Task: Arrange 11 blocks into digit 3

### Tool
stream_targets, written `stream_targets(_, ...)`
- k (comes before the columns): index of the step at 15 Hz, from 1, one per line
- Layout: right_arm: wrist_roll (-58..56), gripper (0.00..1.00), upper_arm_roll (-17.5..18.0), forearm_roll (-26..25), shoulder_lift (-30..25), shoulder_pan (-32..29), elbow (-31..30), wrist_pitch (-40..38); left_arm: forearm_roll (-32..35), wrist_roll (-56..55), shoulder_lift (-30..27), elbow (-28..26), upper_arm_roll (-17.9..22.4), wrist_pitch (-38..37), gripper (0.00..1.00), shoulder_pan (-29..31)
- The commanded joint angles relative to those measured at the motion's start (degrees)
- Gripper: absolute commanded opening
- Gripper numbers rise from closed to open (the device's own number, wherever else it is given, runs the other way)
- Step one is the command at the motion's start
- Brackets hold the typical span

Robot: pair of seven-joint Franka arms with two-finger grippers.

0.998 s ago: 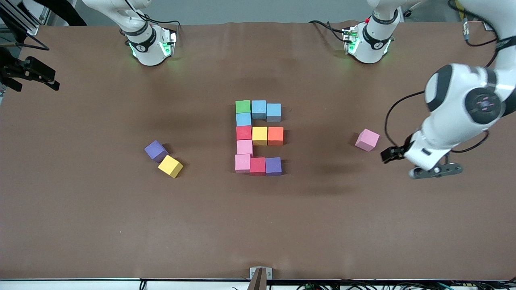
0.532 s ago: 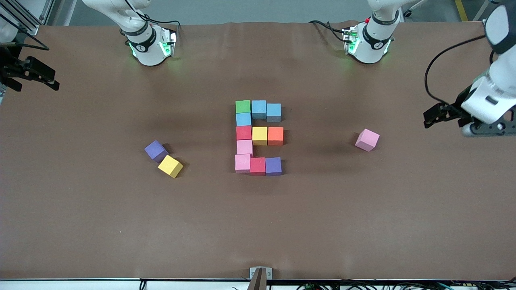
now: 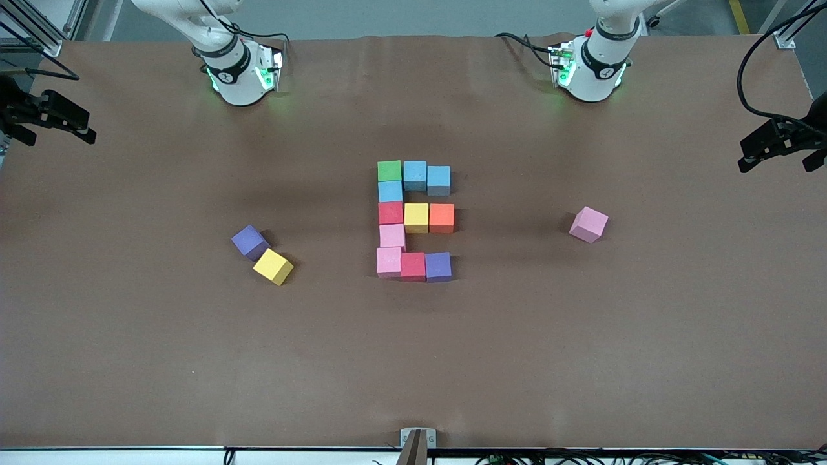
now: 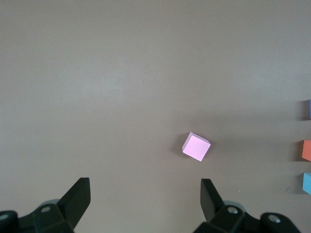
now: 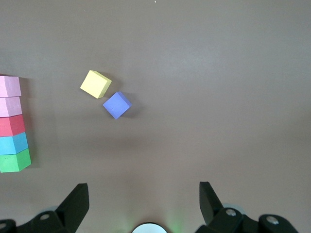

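Observation:
Eleven blocks form a blocky figure mid-table: green (image 3: 389, 170) and two light blue (image 3: 415, 175) on the bar farthest from the front camera, yellow (image 3: 416, 217) and orange (image 3: 441, 217) in the middle, red (image 3: 413, 265) and purple (image 3: 438, 266) on the nearest bar. The spine runs through light blue, red (image 3: 391, 212) and two pink (image 3: 392, 236). My left gripper (image 4: 146, 199) hangs open and empty high over the left arm's end of the table. My right gripper (image 5: 143, 199) waits open and empty over the right arm's end.
A loose pink block (image 3: 588, 224) lies toward the left arm's end, also in the left wrist view (image 4: 196, 147). A loose purple block (image 3: 249, 242) and yellow block (image 3: 272, 267) touch toward the right arm's end. Both arm bases (image 3: 239, 71) stand along the table's edge farthest from the front camera.
The left arm has swung up and away from beside the loose pink block, out to the table's end. No block has moved. The right arm stays still.

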Motion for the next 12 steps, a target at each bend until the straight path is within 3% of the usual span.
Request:
stream_targets(1, 0.3, 1.00, 0.2, 0.7, -1.6, -0.4, -1.3, -0.4, -1.4, 0.7, 1.3, 3.0, -0.3, -1.3, 1.00, -0.1)
stream_targets(12, 1.2, 1.00, 0.3, 0.9, -1.6, -0.3, -1.2, -0.2, -1.4, 0.6, 2.2, 3.8, -0.3, -1.3, 1.00, -0.3)
